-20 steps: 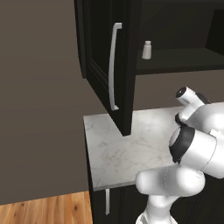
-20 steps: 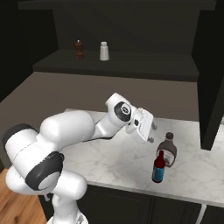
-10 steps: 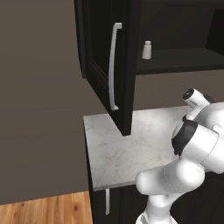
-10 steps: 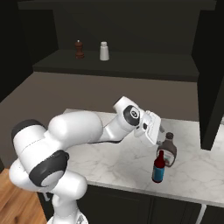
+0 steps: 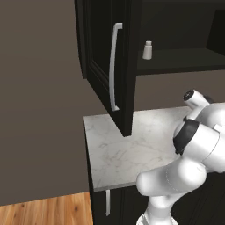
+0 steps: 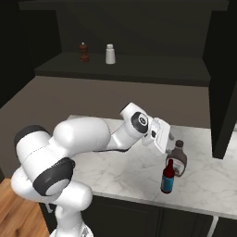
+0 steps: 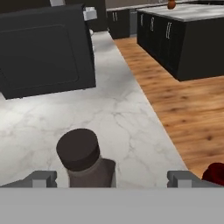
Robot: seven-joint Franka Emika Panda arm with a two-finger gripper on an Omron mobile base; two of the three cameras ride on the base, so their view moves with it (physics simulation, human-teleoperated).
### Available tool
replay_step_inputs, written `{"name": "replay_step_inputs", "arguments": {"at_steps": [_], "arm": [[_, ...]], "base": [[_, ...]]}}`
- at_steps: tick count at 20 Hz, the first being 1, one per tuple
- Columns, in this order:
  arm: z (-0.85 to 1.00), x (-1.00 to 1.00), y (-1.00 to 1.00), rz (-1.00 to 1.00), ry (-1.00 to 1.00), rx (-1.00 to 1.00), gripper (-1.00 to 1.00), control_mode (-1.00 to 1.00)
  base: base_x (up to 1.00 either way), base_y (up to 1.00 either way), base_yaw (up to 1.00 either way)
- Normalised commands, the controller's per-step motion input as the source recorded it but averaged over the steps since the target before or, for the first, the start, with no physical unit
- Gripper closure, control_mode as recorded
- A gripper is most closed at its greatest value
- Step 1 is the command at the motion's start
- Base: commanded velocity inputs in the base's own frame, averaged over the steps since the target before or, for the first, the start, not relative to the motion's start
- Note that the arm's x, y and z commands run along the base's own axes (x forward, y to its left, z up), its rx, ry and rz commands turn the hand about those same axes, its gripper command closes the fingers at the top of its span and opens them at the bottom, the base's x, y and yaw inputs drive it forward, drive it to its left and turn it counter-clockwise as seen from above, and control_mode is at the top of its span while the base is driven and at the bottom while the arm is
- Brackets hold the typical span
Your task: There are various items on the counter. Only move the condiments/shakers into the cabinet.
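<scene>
A rendered home kitchen, white grey-veined marble tabletop point(image 5: 132, 154) over black base cabinets point(image 6: 152, 217), black upper wall cabinet point(image 5: 110, 66) with a curved silver bar handle point(image 5: 114, 66), warm wooden plank floor point(image 7: 188, 96), a black island with pale top point(image 7: 183, 30), shakers on the cabinet shelf point(image 6: 120, 69).

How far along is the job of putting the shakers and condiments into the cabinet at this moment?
Done: the red-brown shaker and white shaker stand on the cabinet shelf. In hand: the open claw is lined up at the brown bottle, not gripping it. Left: lift that bottle into the cabinet; the teal-and-red bottle stays on the counter.
</scene>
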Motion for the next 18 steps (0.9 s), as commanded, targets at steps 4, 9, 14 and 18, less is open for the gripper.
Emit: {"name": "replay_step_inputs", "arguments": {"at_steps": [4, 9, 14, 18], "arm": [[-0.11, 0.08, 0.0, 0.0, 0.09, -0.02, -1.0, -1.0], [-0.11, 0.22, 0.0, 0.0, 0.11, -0.03, -1.0, -1.0], [-0.07, 0.21, 0.0, 0.0, 0.09, -0.02, -1.0, -1.0], [-0.11, 0.12, 0.0, 0.0, 0.07, -0.02, -1.0, -1.0]], "base": [[0.0, 0.0, 0.0], [0.0, 0.0, 0.0], [0.0, 0.0, 0.0], [0.0, 0.0, 0.0]]}}
